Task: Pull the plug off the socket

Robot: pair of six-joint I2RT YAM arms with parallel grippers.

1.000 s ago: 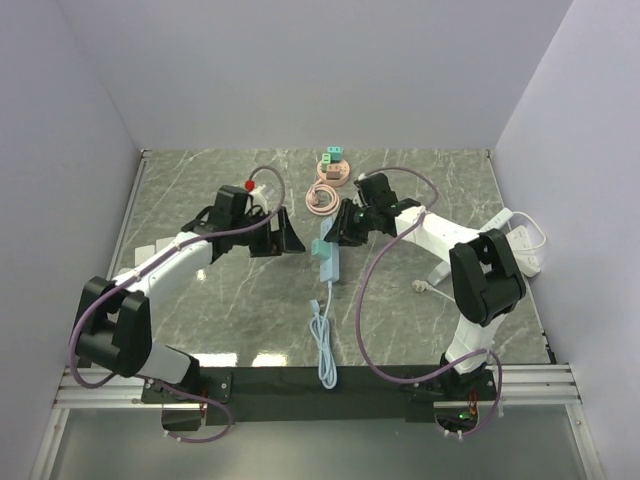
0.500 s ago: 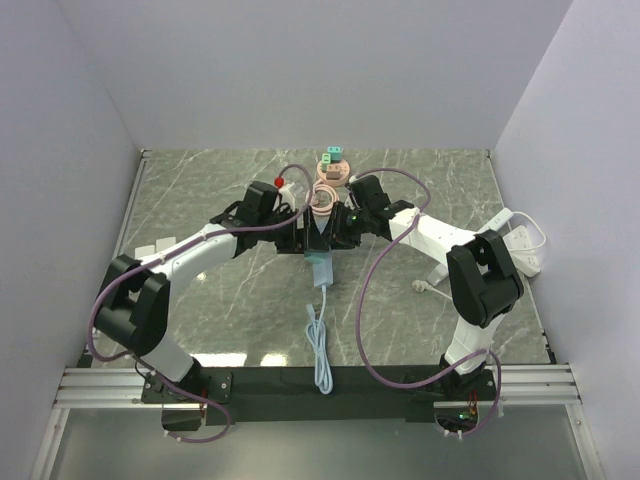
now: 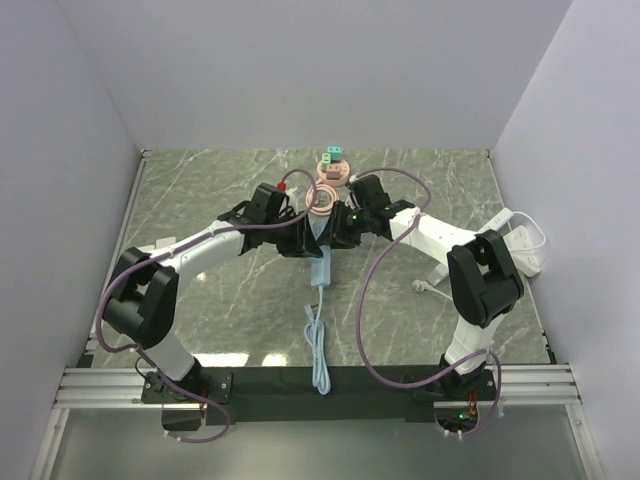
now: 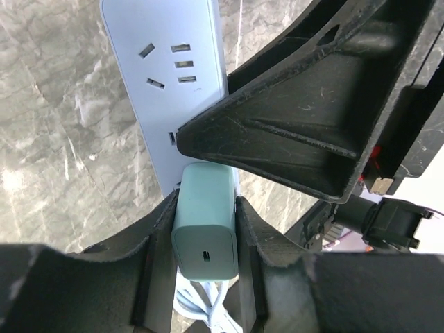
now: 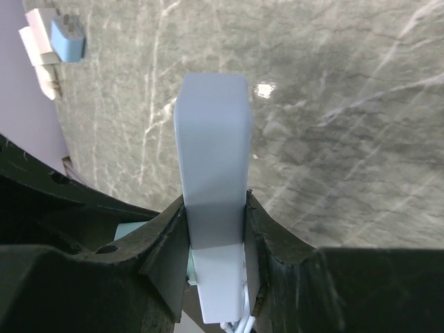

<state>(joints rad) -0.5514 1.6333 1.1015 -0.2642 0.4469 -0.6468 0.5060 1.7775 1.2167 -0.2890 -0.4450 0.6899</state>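
The socket is a pale blue power strip (image 3: pixel 320 270) held up over the middle of the table, its outlets facing left (image 4: pixel 173 90). A teal plug (image 4: pixel 205 222) stands in it near the cable end. My left gripper (image 4: pixel 205 208) is shut on the plug, its fingers (image 4: pixel 158 239) pressed against both of the plug's sides. My right gripper (image 5: pixel 215 229) is shut across the thickness of the power strip (image 5: pixel 211 152), right beside the plug (image 5: pixel 125 232). In the top view both grippers (image 3: pixel 308 240) (image 3: pixel 338 232) meet over the strip and hide the plug.
The strip's coiled cable (image 3: pixel 318 350) runs toward the near edge. Two pink round pieces (image 3: pixel 322 197) (image 3: pixel 333 170) sit just behind the grippers, one with a teal block (image 3: pixel 333 153) on it. A white power strip (image 3: pixel 518 240) lies at the right edge.
My left arm swung right to the power strip and its jaws closed on the teal plug. The right gripper kept its hold on the strip, which shifted a little.
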